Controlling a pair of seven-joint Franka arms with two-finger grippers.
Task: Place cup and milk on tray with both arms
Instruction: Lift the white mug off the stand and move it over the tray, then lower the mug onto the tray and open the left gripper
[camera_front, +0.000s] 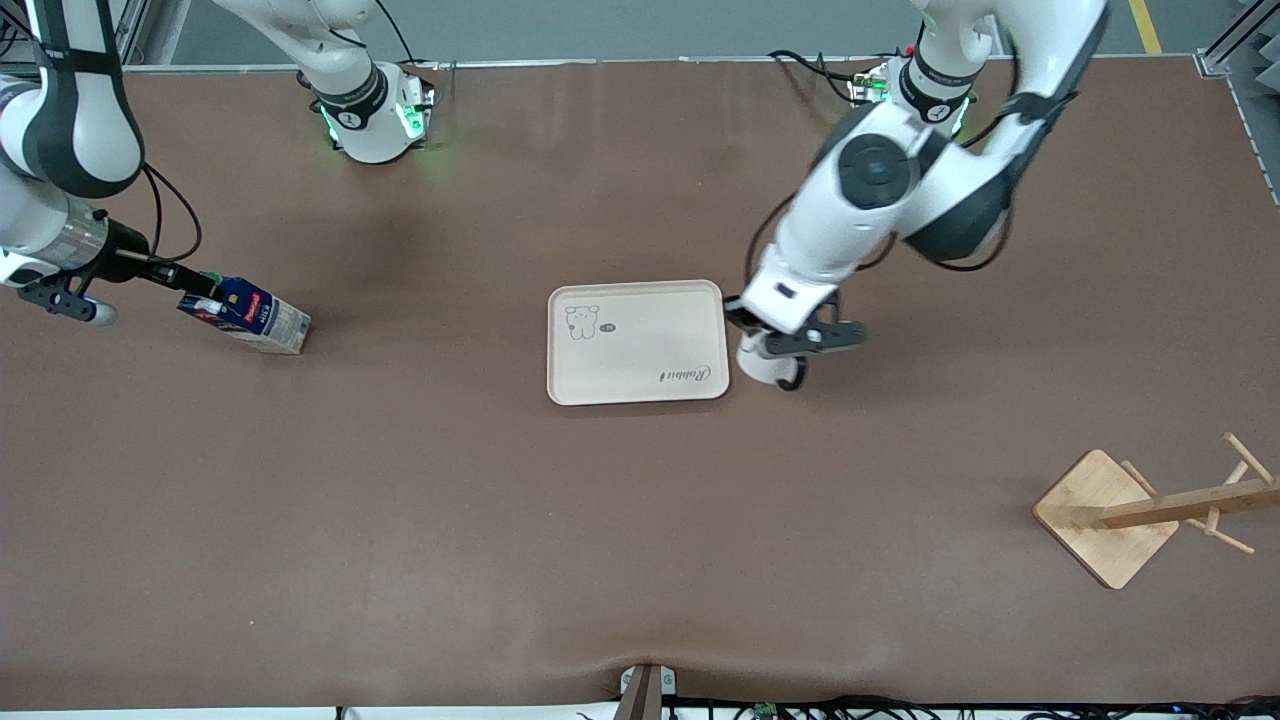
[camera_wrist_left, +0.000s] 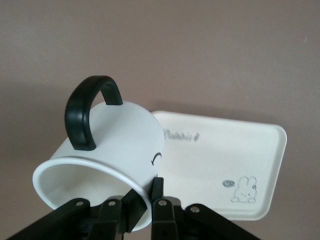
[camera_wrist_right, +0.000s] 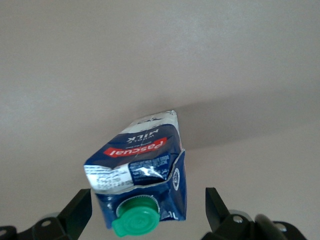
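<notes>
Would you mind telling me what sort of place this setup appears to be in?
Probably a robotics lab or test cell: two fixed arms work at one bare brown table, cables run along its edge, and household props are staged there: a tray, a milk carton and a wooden mug rack.

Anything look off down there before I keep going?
The milk stands out: it's upright on the table near the right arm's end, its top creased, with the open right gripper astride its cap end. The cup hangs tipped in the shut left gripper beside the bare tray.
</notes>
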